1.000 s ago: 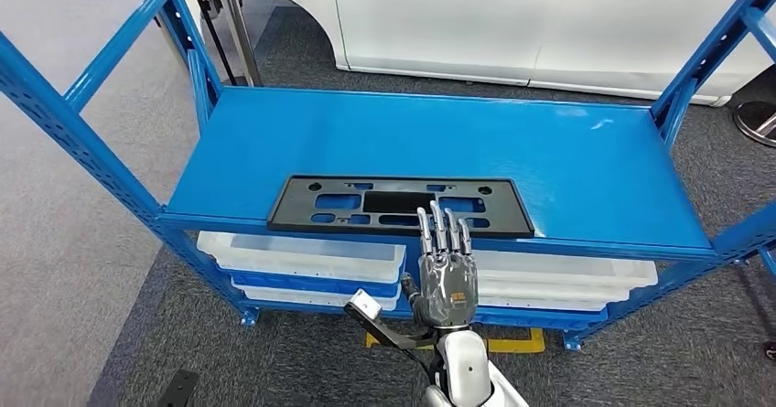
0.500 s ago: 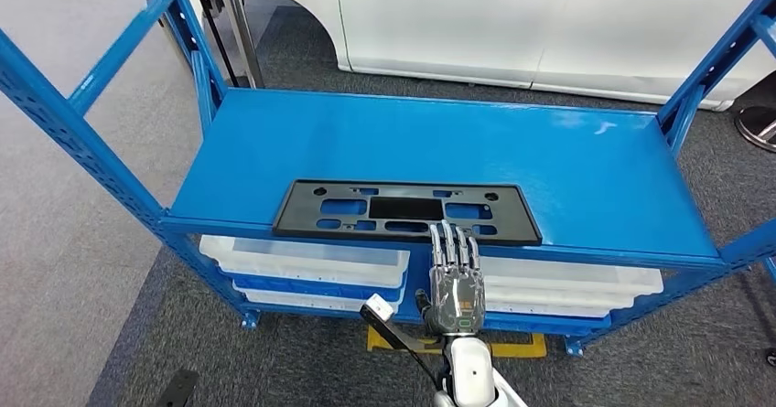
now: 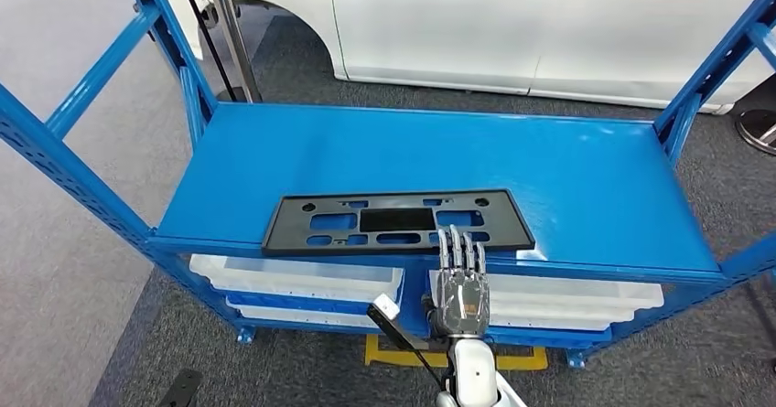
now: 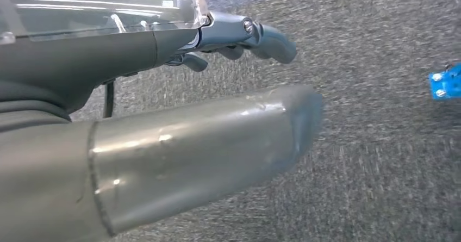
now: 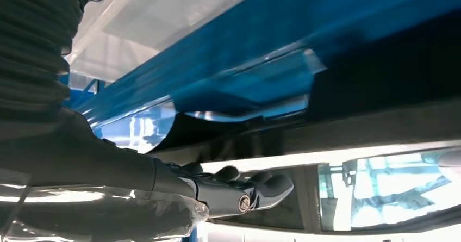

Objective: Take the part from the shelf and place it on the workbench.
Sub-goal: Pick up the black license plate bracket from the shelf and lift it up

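The black part (image 3: pixel 398 222) lies flat on the blue shelf (image 3: pixel 586 178), close to its near edge and somewhat left of the middle, with the right hand (image 3: pixel 460 283) raised in front of it — fingers straight and together, holding nothing, their tips at the shelf lip by the part's near right end. The step in hand looks like the reach-in to take hold, and it would go best if the hand slid forward over the lip and kept low, so that the fingers pass over the thin near rail of the part while the thumb comes under the overhang, if there is one; the right wrist view suggests the dark edge sits right at the shelf front, but whether it juts out I cannot tell. A grasp so far toward one end will let the long plate droop and swing, so a firm hold and a slow, level lift seem wise, drawing it straight toward the near side. The left hand (image 4: pixel 179 117) hangs over grey carpet (image 4: pixel 380 160) with nothing in it, fingers loosely bent. The part's long axis runs left to right, nearly parallel to the shelf front — its cut-out face turned up.
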Controlling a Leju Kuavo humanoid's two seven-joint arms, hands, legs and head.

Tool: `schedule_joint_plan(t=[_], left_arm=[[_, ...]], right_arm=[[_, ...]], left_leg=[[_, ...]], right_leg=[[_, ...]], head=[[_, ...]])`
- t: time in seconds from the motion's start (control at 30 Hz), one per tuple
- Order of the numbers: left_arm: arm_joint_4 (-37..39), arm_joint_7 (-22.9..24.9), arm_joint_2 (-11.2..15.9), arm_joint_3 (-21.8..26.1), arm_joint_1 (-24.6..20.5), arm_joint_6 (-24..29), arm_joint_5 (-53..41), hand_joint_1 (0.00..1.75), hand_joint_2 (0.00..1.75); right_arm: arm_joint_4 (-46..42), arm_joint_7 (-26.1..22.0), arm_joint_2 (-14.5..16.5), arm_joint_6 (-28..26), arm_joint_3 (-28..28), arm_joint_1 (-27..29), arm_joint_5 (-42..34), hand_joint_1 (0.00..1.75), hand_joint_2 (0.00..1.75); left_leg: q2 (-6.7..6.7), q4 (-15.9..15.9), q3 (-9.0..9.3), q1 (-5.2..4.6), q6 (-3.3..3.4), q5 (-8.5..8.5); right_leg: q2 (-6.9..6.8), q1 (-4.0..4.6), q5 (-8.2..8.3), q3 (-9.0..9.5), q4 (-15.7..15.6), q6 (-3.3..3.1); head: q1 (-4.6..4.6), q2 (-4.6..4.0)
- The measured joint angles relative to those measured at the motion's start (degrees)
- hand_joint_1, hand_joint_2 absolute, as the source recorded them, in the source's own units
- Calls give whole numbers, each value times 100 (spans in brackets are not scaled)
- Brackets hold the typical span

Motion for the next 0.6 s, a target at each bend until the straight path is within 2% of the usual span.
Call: schedule_joint_plan(t=[0.07, 0.13, 0.17, 0.23, 0.27, 0.3, 0.33, 0.37, 0.4, 0.43, 0.47, 0.5, 0.53, 0.6], left_arm=[[0, 5, -1, 0, 4, -8, -15, 0, 0], [0, 8, -1, 1, 7, -17, -20, 0, 0], [0, 9, -1, 2, 4, -22, -22, 0, 0], [0, 10, -1, 2, 2, -33, -26, 0, 0], [0, 11, -1, 2, 6, -37, -27, 0, 0], [0, 11, -2, 2, 12, -39, -27, 0, 0], [0, 12, -2, 2, 18, -40, -27, 0, 0], [0, 13, -2, 2, 21, -40, -27, 0, 0], [1, 13, -3, 2, 22, -41, -28, 0, 0], [2, 13, -7, 2, 19, -43, -29, 0, 0], [4, 14, -11, 2, 13, -47, -31, 0, 0], [5, 15, -15, 2, 9, -51, -35, 0, 0], [7, 17, -17, 3, 5, -55, -42, 0, 0], [7, 18, -20, 3, -2, -57, -64, 0, 0]], right_arm=[[-27, -43, 22, -4, -28, -22, 0, 0, 175], [-78, -84, 41, -5, -48, -60, 1, 0, 175], [-105, -101, 49, -6, -54, -90, 1, 0, 175], [-149, -128, 62, -6, -57, -139, 1, 0, 175], [-161, -137, 64, -6, -58, -149, 1, 0, 175], [-169, -143, 67, -6, -58, -151, 1, 0, 175], [-178, -145, 70, -6, -59, -152, 1, 0, 175], [-191, -153, 75, -6, -58, -149, 1, 0, 175], [-204, -168, 79, -6, -55, -133, 1, 0, 175], [-216, -184, 83, -5, -49, -109, 1, 0, 175], [-233, -203, 96, -5, -40, -84, 1, 0, 175], [-260, -223, 114, -5, -23, -59, 1, 0, 175], [-291, -238, 136, -5, 2, -41, 1, 0, 175], [-353, -267, 196, -5, 73, -14, 1, 0, 175]], left_leg=[[-11, -68, 41, 5, 79, -35], [-15, -129, 138, 33, 149, -55], [-17, -152, 192, 42, 182, -72], [-16, -165, 270, 39, 227, -134], [-20, -165, 309, 37, 233, -172], [-27, -165, 359, 35, 230, -216], [-37, -165, 424, 35, 223, -265], [-46, -165, 505, 34, 212, -320], [-52, -169, 575, 35, 198, -381], [-57, -168, 641, 30, 176, -435], [-58, -167, 673, 27, 147, -483], [-53, -171, 694, 25, 113, -512], [-48, -165, 714, 18, 67, -508], [-31, -111, 724, 18, -2, -493]], right_leg=[[3, 15, 1, 14, -2, 53], [1, 11, -73, -43, 188, 105], [-2, 3, -174, -177, 447, 130], [-5, -19, -444, -647, 1203, 168], [-5, -27, -526, -889, 1518, 177], [-5, -31, -506, -1056, 1662, 177], [-6, -32, -368, -1122, 1598, 168], [-5, -28, -111, -1084, 1323, 145], [-4, -13, 215, -996, 926, 106], [-4, 11, 431, -915, 596, 66], [1, 38, 571, -847, 322, 26], [5, 62, 623, -825, 186, -6], [11, 79, 581, -812, 158, -30], [22, 63, 611, -735, 67, -90]], head=[[-1, 0], [1, 0], [1, 0], [3, 0], [4, 0], [4, 0], [4, 0], [4, 0], [4, 0], [2, 0], [8, 0], [10, 0], [14, 0], [17, 0]])
